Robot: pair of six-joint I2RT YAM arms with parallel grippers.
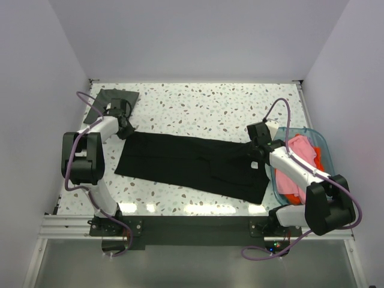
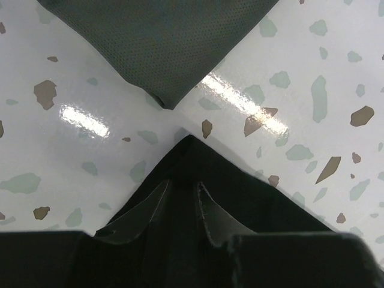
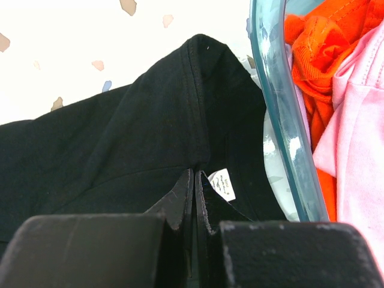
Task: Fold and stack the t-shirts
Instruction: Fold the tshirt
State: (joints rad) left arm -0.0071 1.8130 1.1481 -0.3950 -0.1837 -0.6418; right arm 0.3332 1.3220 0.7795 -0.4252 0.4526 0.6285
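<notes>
Between the tips of the right gripper (image 3: 195, 180), which are pressing tightly together, a fold of the large black cloth t-shirt (image 3: 120, 138) is being pinched along its seam, and a small white tag (image 3: 223, 184) is lying just beside these tips. Next to them on the right, the translucent blue plastic basket (image 3: 279, 90) is holding a crumpled orange t-shirt (image 3: 324, 42) and a pink t-shirt (image 3: 360, 150). At the other end, the fingers of the left gripper (image 2: 183, 192) are standing a little apart over the far-left corner of the black shirt, with black cloth showing in the gap; whether they are really gripping it I cannot tell. Just beyond this corner, not touching it, the dark grey folded t-shirt (image 2: 162, 42) is lying on the white speckled table (image 1: 198, 108). The black shirt is lying stretched out across the table between both arms.
</notes>
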